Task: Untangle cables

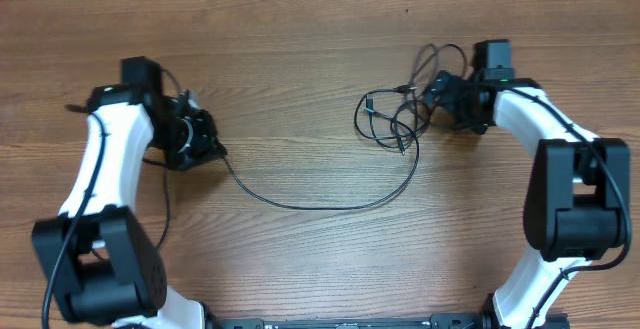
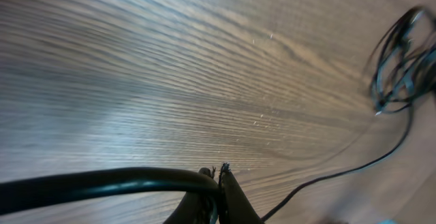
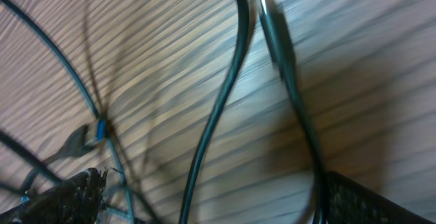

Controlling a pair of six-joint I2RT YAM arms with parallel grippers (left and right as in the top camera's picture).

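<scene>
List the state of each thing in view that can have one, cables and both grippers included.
thin black cables: knotted in a loose bundle.
long black cable strand: runs out of the bundle in an arc to the left gripper.
left gripper: shut partway along the strand.
right gripper: open at the bundle, cables between its fingers, none gripped.

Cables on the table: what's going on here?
Untangling is under way on the wooden table. The left gripper is shut partway along a long cable, which arcs across the table to the tangle on the right. The right gripper is open at that tangle, with strands lying between its fingers and nothing clamped. The tangle is not yet undone.
</scene>
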